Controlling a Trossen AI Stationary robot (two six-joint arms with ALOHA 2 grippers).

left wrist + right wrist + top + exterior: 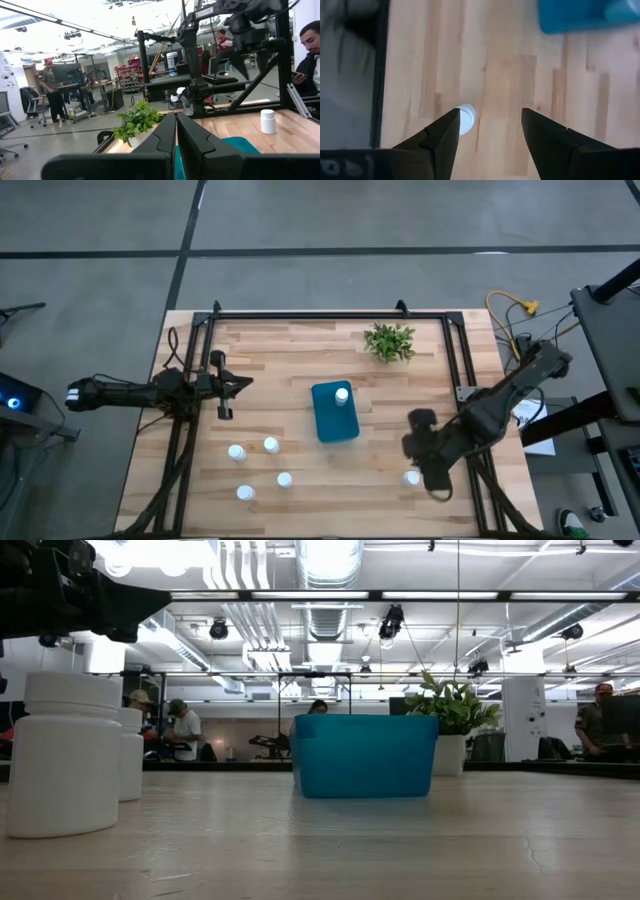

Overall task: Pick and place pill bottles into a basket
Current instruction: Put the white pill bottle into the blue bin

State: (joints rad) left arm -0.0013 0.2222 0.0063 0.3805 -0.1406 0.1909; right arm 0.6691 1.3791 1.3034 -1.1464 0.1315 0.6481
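Note:
The teal-blue basket (335,418) stands at the table's middle with one white pill bottle (342,394) in its far end. Several bottles stand upright on their bases at the near left (271,445); two show close in the low view (65,755). One more bottle (411,477) stands at the near right. My right gripper (424,465) is open above it, fingers pointing down; in the right wrist view (490,117) the bottle's cap (466,119) shows beside one fingertip, below it. My left gripper (225,385) is shut and empty at the table's left, above the wood.
A small green plant (389,341) in a white pot stands at the far right of the basket. A black metal frame (330,314) runs along the table's edges. Bare wood lies between the basket and the right bottle. People sit and stand in the room beyond.

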